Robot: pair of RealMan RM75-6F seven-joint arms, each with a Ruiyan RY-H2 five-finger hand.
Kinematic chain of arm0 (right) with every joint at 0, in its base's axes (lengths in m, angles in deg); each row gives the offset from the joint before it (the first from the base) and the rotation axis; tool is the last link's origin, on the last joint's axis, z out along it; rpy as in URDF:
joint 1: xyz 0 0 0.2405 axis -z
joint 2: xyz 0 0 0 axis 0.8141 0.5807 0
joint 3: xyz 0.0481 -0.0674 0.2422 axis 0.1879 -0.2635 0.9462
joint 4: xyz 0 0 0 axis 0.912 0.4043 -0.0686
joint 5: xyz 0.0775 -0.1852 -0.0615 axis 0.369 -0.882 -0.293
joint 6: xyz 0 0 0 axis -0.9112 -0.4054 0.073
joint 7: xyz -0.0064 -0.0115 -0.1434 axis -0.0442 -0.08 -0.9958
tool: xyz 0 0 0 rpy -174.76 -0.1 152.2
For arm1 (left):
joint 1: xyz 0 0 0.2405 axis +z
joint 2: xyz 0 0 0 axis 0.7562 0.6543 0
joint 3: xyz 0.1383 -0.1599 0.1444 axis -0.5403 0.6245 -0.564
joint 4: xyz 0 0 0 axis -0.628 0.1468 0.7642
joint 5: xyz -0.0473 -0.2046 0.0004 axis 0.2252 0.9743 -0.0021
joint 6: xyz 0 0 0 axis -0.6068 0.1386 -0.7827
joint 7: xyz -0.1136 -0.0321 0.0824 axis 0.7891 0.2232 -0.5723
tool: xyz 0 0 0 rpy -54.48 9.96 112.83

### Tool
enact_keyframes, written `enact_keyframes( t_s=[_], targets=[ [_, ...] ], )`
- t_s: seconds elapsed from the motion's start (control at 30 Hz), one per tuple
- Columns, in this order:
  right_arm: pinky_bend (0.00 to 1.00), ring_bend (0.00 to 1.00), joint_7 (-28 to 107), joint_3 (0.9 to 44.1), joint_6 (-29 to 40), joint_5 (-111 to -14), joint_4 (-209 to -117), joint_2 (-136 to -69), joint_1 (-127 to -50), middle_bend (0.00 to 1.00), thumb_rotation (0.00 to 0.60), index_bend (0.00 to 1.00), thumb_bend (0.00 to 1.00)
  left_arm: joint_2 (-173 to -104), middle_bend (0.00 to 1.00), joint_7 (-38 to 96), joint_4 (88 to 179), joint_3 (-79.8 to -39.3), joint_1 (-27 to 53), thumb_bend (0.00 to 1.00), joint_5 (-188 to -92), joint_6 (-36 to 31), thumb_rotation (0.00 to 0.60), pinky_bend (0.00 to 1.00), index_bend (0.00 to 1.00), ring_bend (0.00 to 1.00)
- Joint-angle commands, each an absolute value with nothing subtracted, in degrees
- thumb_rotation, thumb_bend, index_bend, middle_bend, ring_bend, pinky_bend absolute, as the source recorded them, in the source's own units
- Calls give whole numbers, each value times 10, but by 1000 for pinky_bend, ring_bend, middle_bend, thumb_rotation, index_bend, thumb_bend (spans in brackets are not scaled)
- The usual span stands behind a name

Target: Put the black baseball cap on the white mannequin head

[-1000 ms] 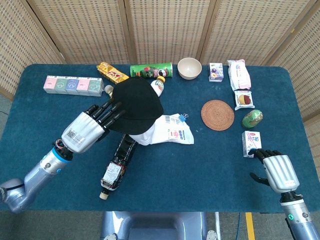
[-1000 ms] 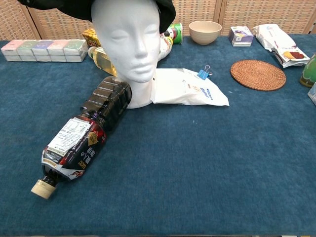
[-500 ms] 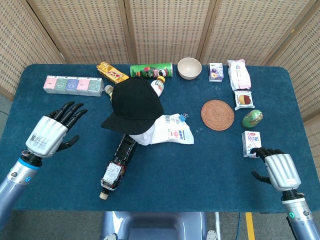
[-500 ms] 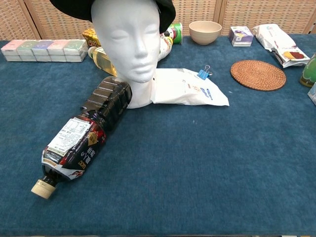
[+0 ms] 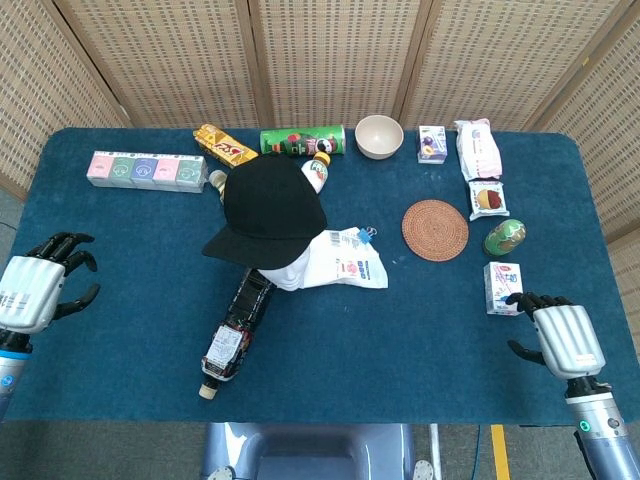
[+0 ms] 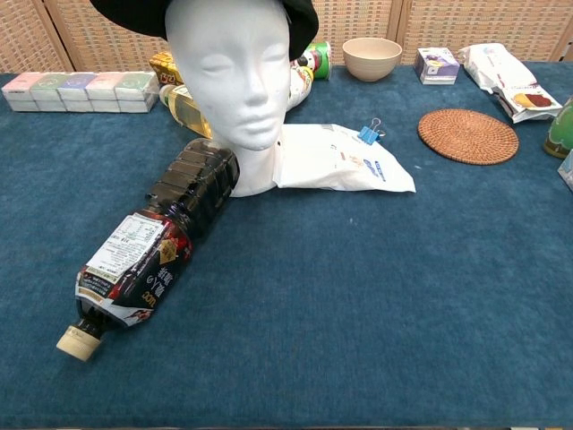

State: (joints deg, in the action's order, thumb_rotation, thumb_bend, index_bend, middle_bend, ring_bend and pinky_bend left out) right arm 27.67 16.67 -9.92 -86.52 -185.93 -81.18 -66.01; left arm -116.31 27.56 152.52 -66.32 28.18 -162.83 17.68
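Note:
The black baseball cap [image 5: 268, 209] sits on top of the white mannequin head [image 6: 236, 76], its brim [image 6: 134, 15] jutting to the left above the face. In the head view only the chin and neck [image 5: 288, 275] show below the cap. My left hand [image 5: 35, 289] hovers far out at the table's left edge, fingers spread, holding nothing. My right hand [image 5: 562, 335] is near the front right corner, fingers loosely curled apart, also empty. Neither hand appears in the chest view.
A dark drink bottle [image 5: 236, 325] lies against the mannequin's base, a white pouch [image 5: 347, 259] with a blue clip beside it. A woven coaster [image 5: 435, 230], snack packs [image 5: 478, 148], a small carton [image 5: 503, 286], a bowl [image 5: 379, 136], a chip can [image 5: 302, 141] and a row of boxes [image 5: 139, 169] ring the table.
My left hand let go of the cap and drew back from the mannequin to the far left edge. The cap stays on the head. My right hand barely moved.

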Motion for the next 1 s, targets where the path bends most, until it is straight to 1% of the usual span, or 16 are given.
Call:
enact_keyframes(
  t_s=[0.03,0.1,0.2,0.27,0.4,1.0],
  targets=[
    [510,520,270,169,-100,-860,-1861,-812,-660,459,600,358,150,-1172,425,278,1512,-660,299,258,-1614,190,600,534,615,340],
    [511,521,266,169,-99,-858,-1862,-812,-659,459,600,358,150,-1176,466,280,1508,-659,308,261,-1603,192,600,556,653,371],
    [511,521,259,170,-100,-854,-1864,-811,-659,459,600,362,149,-1177,485,279,1507,-663,322,264,-1587,185,600,566,660,385],
    [510,521,255,170,-99,-850,-1865,-810,-658,459,600,363,150,-1174,486,271,1511,-670,343,263,-1563,182,600,566,660,386],
    [511,520,251,172,-97,-847,-1867,-810,-659,459,600,363,149,-1171,487,263,1523,-673,364,264,-1556,190,600,566,660,386],
    [511,520,256,171,-106,-853,-1868,-808,-656,459,600,364,149,-1157,487,256,1542,-659,376,263,-1565,167,600,566,660,386]
  ],
)
